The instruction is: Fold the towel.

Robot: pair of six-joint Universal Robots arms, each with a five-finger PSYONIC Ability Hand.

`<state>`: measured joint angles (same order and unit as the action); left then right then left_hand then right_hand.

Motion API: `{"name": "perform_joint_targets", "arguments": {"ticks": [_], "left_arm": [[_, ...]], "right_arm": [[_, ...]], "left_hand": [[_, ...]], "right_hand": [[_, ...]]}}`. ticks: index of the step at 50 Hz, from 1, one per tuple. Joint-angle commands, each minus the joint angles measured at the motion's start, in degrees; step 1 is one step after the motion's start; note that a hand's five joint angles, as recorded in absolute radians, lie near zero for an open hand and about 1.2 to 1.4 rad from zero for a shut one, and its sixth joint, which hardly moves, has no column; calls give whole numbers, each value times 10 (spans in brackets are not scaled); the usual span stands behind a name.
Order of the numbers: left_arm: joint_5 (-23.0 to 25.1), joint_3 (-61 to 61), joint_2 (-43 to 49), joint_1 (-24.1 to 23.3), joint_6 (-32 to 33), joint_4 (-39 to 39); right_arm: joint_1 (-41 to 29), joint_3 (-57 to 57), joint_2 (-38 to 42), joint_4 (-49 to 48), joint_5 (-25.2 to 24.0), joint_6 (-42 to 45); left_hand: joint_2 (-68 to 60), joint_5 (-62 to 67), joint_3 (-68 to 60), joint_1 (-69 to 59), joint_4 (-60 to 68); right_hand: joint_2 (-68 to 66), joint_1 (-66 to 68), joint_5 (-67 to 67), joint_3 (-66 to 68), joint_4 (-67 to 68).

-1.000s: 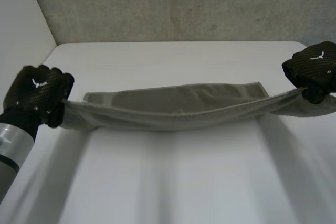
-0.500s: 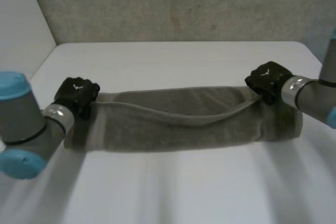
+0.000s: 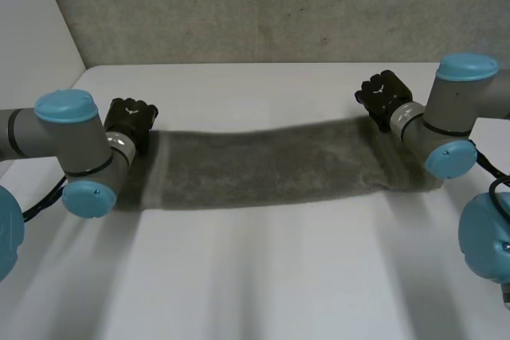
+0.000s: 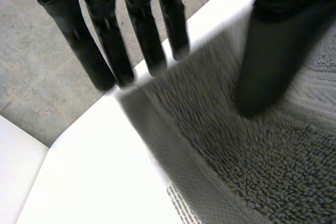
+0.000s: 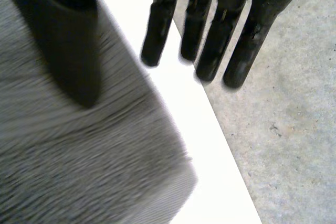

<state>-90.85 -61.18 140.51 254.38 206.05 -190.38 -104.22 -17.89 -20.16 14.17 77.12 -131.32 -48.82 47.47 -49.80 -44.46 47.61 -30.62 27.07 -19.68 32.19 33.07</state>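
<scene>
Fingers (image 4: 143,24) straight: left hand (image 3: 131,114), right hand (image 3: 382,91); towel (image 3: 271,165) flat on table (image 3: 263,276).

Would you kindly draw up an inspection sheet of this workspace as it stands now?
Surface: white table, with the towel lying on it.
Job's things: grey towel, flat, a long band across the table.
Clutter: nothing seen.
Hands: left hand at the towel's far left corner, fingers straight, holding nothing; right hand at its far right corner, fingers straight, holding nothing.
Cables: nothing seen on the towel.
Surroundings: rough grey wall behind the table.
</scene>
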Motion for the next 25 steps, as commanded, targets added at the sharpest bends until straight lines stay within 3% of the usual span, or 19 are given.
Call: {"name": "perform_joint_targets", "arguments": {"ticks": [1, 8, 10, 14, 19, 25], "left_arm": [[-25, -3, -13, -8, -4, 0], [-46, -49, -98, -13, -19, 6], [-45, -97, -159, -13, -41, 2], [-44, -153, -219, -12, -70, -3], [-42, -271, -299, -8, -117, -27], [-29, -361, -335, -2, -134, -77]], "right_arm": [[-14, 0, 7, -6, 69, -24], [-20, -72, -82, -4, 51, -137], [-16, -160, -147, -11, 36, -165], [-12, -259, -219, -27, 31, -168], [-8, -468, -347, -80, 32, -171], [5, -573, -393, -109, 33, -174]], "left_hand": [[386, -473, 396, 342, -374], [378, -464, 387, 334, -366], [374, -461, 384, 331, -362], [374, -461, 384, 331, -362], [384, -471, 394, 341, -372], [381, -467, 391, 337, -369]], "right_hand": [[206, -171, 197, -222, -231], [206, -171, 197, -222, -231], [206, -171, 197, -222, -231], [206, -171, 197, -222, -231], [206, -171, 197, -222, -231], [206, -171, 197, -222, -231]]}}
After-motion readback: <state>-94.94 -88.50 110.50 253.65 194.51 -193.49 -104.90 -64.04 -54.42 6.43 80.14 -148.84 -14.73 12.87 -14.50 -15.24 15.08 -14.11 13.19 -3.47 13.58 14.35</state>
